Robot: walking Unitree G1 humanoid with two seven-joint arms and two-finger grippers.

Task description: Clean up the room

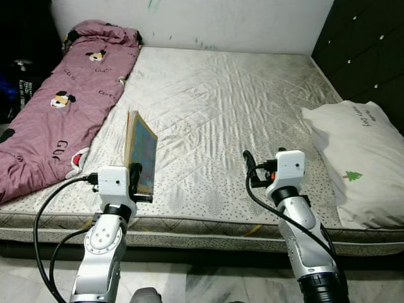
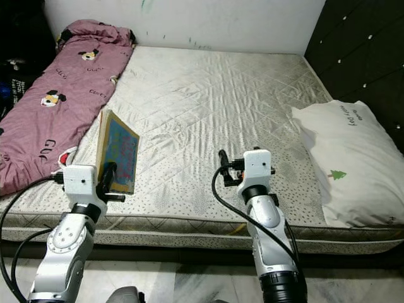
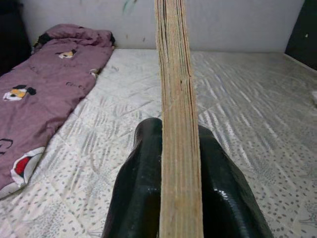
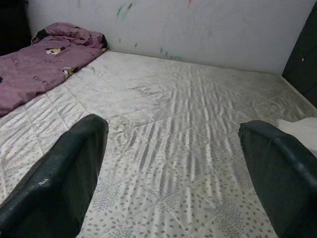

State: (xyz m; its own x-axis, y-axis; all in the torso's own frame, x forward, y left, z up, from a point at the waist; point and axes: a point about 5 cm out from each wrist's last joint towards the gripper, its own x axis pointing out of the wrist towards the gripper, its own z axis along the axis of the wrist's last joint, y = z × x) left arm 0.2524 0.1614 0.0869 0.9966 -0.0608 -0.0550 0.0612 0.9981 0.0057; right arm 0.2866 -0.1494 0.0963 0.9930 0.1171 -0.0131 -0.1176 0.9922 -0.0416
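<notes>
The left claw (image 1: 135,183) is clenched on the lower edge of a thin picture book (image 1: 140,153), holding it upright above the near part of the mattress (image 1: 240,95), beside the pink blanket (image 1: 57,107). The right claw (image 4: 173,168) hovers spread wide over bare mattress, near the white pillow (image 1: 356,158). The book looks light and fairly stiff (its pages may splay); gripping near the spine seems safest.

The white pillow (image 1: 356,158) at three o'clock is cut off by the picture's edge. The pink blanket (image 1: 60,107) at ten o'clock runs out of frame. Print on the book (image 1: 141,153) cover is too small to read.
</notes>
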